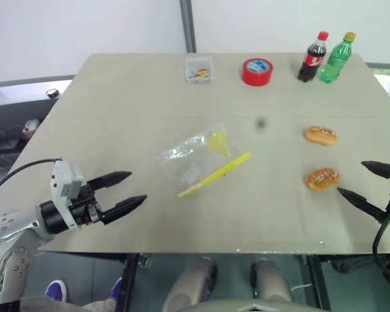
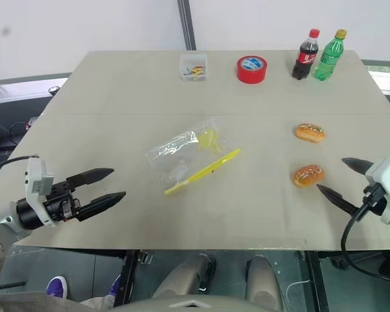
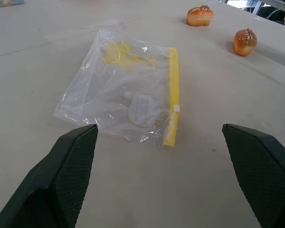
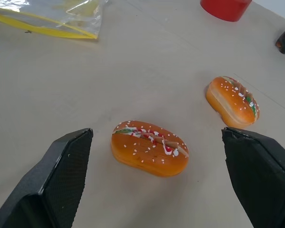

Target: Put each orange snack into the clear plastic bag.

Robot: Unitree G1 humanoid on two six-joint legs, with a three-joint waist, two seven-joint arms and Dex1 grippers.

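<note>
Two orange snacks lie on the right part of the table, a near snack (image 1: 322, 178) and a farther snack (image 1: 321, 135). The clear plastic bag (image 1: 196, 158) lies flat at the table's middle, its yellow seal strip (image 1: 214, 174) along the near side. My left gripper (image 1: 130, 188) hovers open near the front left edge, pointing at the bag with a gap between them. My right gripper (image 1: 361, 180) is open just right of the near snack (image 4: 149, 147), which sits between the lines of its fingers but ahead of the tips, untouched.
Along the far edge stand a small clear box of coloured bits (image 1: 199, 69), a red tape roll (image 1: 257, 71), a cola bottle (image 1: 312, 57) and a green bottle (image 1: 337, 58). The table's front edge (image 1: 201, 248) runs just below both grippers.
</note>
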